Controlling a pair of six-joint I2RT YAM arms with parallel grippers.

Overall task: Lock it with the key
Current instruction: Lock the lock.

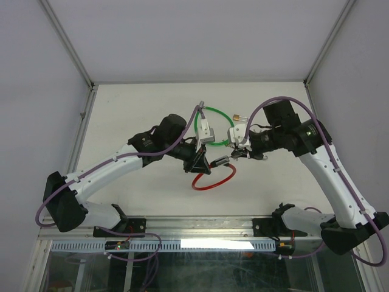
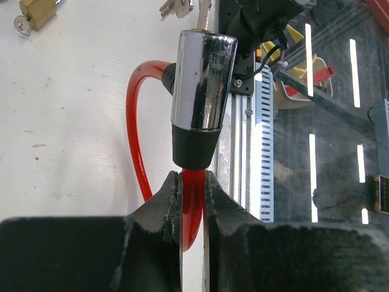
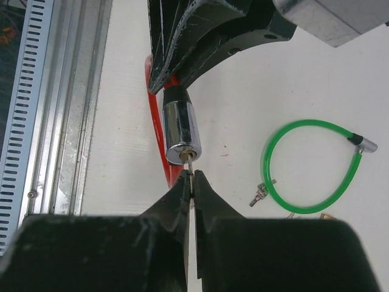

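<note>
A red cable lock (image 1: 213, 180) with a chrome cylinder (image 2: 202, 79) is held up over the table between both arms. My left gripper (image 2: 192, 182) is shut on the red cable (image 2: 135, 121) just below the cylinder's black collar. In the right wrist view the cylinder (image 3: 180, 131) faces me with its keyhole. The key (image 3: 191, 164) has its blade in that keyhole, and my right gripper (image 3: 192, 179) is shut on the key's head. From above, the left gripper (image 1: 203, 161) and the right gripper (image 1: 234, 157) meet nose to nose at the cylinder (image 1: 219, 161).
A green cable lock (image 3: 310, 164) lies on the table behind, with a small loose key (image 3: 261, 194) beside it. A brass padlock (image 2: 37, 12) sits farther back. The slotted metal rail (image 3: 61, 121) marks the table's near edge, close to the red loop.
</note>
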